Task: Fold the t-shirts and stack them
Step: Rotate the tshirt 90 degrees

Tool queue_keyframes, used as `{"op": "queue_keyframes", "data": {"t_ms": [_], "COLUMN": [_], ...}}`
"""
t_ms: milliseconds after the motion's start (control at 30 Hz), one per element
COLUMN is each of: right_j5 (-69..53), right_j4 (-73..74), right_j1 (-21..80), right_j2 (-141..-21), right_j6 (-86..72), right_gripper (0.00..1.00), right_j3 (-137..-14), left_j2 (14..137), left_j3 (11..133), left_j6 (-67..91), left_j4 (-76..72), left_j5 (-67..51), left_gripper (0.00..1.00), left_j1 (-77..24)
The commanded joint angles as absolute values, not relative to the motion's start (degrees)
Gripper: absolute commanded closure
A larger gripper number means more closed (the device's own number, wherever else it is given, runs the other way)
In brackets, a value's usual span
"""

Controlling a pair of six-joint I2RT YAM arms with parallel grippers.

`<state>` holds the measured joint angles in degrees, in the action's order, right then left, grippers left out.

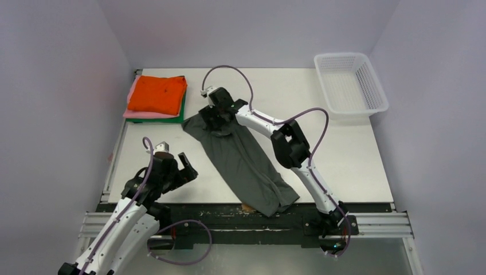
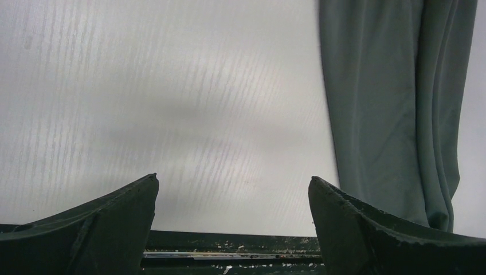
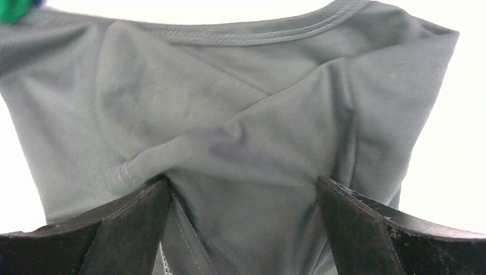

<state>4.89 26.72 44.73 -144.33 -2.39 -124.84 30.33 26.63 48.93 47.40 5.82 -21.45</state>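
While the dark grey t-shirt is lying across the middle of the counter as a long, narrow strip, its collar end is pointing toward the far left and its hem is reaching the near edge. The right pincer is hanging over the collar end with its jaws spread wide. In the right wrist view its two fingers are standing on either side of a rumpled fold just below the stitched neckline, and nothing is being gripped between them; whether the tips are touching the cloth is hard to tell.

The left pincer is also gaping wide and is hovering over bare counter near the front edge, just left of the shirt. The left wrist view is showing the strip's edge beside its right finger.

An orange t-shirt is sitting folded at the far left corner, on top of a pink t-shirt and a green t-shirt. A white mesh basket is standing at the far right corner, well apart from the shirts.
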Motion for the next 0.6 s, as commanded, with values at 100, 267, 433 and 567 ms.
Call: {"op": "queue_keyframes", "data": {"t_ms": [100, 267, 433, 567], "right_j5": [6.9, 9.5, 11.5, 7.6], "right_j4": [33.9, 35.5, 37.0, 33.3], "right_j1": [29.9, 24.1, 19.6, 19.8], "right_j2": [-148.4, -150.5, -153.0, -150.2], "right_j6": [-18.9, -24.7, -29.2, -24.9], "right_gripper": [0.06, 0.06, 0.06, 0.06], "right_j3": [-125.9, -129.0, -134.0, -133.1], "left_j2": [35.8, 41.2, 48.5, 54.3], "left_j3": [29.9, 31.6, 33.9, 35.2], "left_j6": [47.5, 46.1, 44.8, 44.1], "left_j4": [41.1, 37.0, 31.9, 26.4], "left_j5": [5.7, 5.2, 3.2, -2.6], "left_gripper": [0.00, 0.00, 0.00, 0.00], "left_j1": [-21.7, -21.7, -21.7, -21.7]}}
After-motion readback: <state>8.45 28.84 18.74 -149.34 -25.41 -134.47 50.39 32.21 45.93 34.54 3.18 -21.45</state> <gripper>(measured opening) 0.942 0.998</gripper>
